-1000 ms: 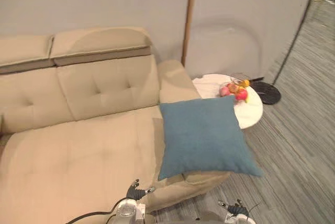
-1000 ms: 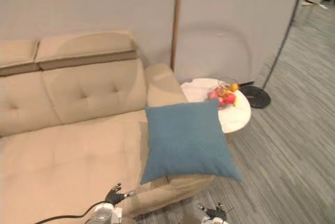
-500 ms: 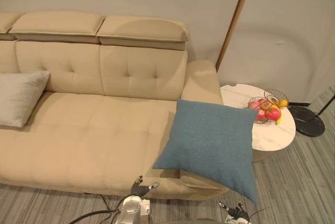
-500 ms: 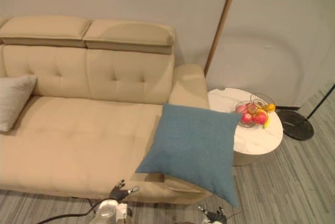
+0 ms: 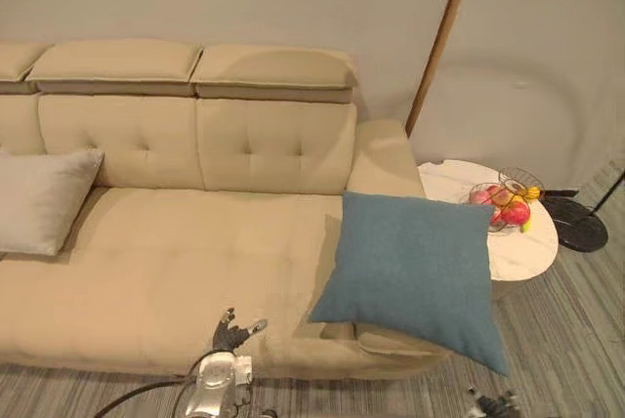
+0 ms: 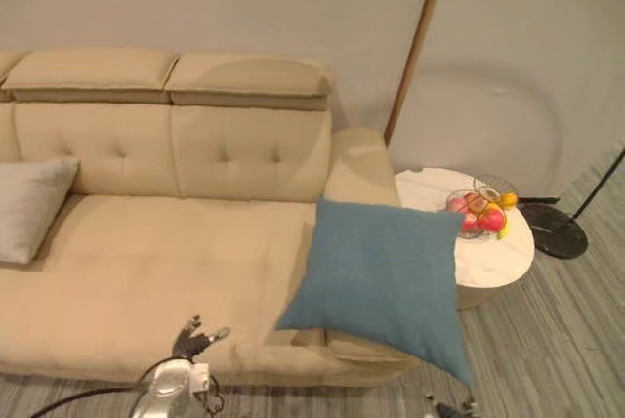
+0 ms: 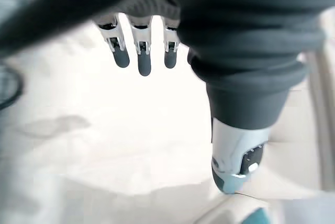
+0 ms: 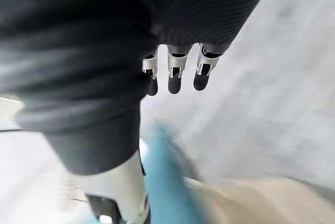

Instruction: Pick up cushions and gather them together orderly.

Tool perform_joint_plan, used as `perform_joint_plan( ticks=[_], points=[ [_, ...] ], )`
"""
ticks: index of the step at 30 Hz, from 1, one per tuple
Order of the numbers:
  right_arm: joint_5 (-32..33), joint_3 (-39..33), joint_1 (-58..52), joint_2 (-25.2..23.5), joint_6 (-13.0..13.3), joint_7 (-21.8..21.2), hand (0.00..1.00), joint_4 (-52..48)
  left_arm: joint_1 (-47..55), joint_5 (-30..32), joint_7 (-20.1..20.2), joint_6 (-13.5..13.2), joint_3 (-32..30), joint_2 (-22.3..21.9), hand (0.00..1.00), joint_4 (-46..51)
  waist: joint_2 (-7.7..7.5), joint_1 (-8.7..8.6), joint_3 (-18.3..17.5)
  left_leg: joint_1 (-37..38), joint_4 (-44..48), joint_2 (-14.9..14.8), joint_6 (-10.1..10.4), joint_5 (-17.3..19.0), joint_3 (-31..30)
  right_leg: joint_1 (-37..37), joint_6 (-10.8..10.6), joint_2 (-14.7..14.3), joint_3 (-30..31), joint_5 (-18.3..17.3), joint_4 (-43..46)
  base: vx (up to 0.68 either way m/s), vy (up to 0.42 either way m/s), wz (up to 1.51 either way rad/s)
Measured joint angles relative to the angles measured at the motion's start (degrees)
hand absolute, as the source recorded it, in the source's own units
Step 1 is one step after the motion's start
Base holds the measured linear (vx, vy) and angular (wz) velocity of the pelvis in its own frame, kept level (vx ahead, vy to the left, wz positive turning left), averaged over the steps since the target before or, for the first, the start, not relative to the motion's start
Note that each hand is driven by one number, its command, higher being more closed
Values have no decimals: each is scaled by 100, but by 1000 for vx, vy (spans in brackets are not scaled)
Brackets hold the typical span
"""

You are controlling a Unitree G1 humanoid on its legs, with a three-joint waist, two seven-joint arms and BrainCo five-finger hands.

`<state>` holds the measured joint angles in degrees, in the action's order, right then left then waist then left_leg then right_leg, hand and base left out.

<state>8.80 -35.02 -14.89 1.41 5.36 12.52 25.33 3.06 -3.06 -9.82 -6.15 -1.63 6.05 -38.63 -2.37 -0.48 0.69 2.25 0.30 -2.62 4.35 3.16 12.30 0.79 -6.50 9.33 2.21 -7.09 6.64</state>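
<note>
Left eye view: blue cushion (image 5: 410, 271) sits at the right end of the beige sofa (image 5: 176, 262), propped tilted against the right armrest, one lower corner hanging out past the sofa's front edge over the striped grey floor (image 5: 576, 340). Light grey cushion (image 5: 39, 201) is at the far left end of the seat, leaning on the backrest. The two cushions are well apart, with bare seat between them.

Round white desk (image 5: 527, 242) stands just beside the right armrest, near the blue cushion's upper right corner. Wire fruit basket (image 5: 503, 205) is on the desk, holding red and yellow fruit. Black lamp base (image 5: 583, 232) is on the floor behind the desk. Wooden pole (image 5: 441, 42) runs up the wall behind the armrest.

My left hand (image 5: 232, 335) is low in front of the sofa's front edge, left of the blue cushion and not touching it. Left wrist view shows its fingers (image 7: 141, 51) straight and spread, thumb (image 7: 235, 166) apart, holding nothing, cream upholstery past them.

My right hand (image 5: 493, 403) is at the bottom edge over the floor, below the blue cushion's hanging corner. Right wrist view shows its fingers (image 8: 175, 75) straight, empty, with a blurred blue shape beyond them that I can't identify for sure.
</note>
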Motion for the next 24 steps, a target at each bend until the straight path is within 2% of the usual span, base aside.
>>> perform_joint_plan(
  ticks=[5, 7, 10, 13, 17, 24],
  points=[
    [-446, -137, 39, 365, 40, -3, 0, -1421, 12, -5, 12, -98, -216, -12, 0, 874, 16, -84, -15, 195, -2, -161, 90, 190, 328, 26, 32, -187, 397, 27, 14, 153, -8, -36],
    [-519, -186, 93, 479, 68, -6, 0, -1582, 21, -5, 13, -109, -246, -14, 0, 990, 26, -87, -31, 207, -2, -189, 84, 230, 402, 69, 66, -228, 517, 51, 17, 108, -8, -33],
    [-659, -313, 411, 773, 75, -2, 0, -1530, 27, -5, 12, -112, -290, -12, 0, 1088, 52, -185, -21, 171, -8, -175, 82, 231, 457, 169, 65, -236, 631, 125, 13, 64, 0, -19],
    [-651, -296, 646, 1112, 81, -5, 0, -1134, -12, -5, 10, -113, -275, 36, 0, 1082, 104, -248, -17, 146, -7, -175, 82, 231, 448, 217, 18, -238, 640, 222, 7, 17, 0, -5],
    [-589, -47, 1215, 1708, 90, -23, 0, -101, -355, -54, 7, -114, -88, 224, 0, 754, 231, -282, 39, -201, 80, -168, 77, 227, 421, 441, 7, -223, 615, 507, -211, -57, -11, -3],
    [-269, 459, 1408, 1776, 63, -198, 0, 754, -582, -101, 6, -85, 155, 258, 0, 269, 346, -295, 111, -423, 95, -160, -7, 137, 150, 498, 21, -210, 400, 548, -309, -63, -48, 14]
  ],
)
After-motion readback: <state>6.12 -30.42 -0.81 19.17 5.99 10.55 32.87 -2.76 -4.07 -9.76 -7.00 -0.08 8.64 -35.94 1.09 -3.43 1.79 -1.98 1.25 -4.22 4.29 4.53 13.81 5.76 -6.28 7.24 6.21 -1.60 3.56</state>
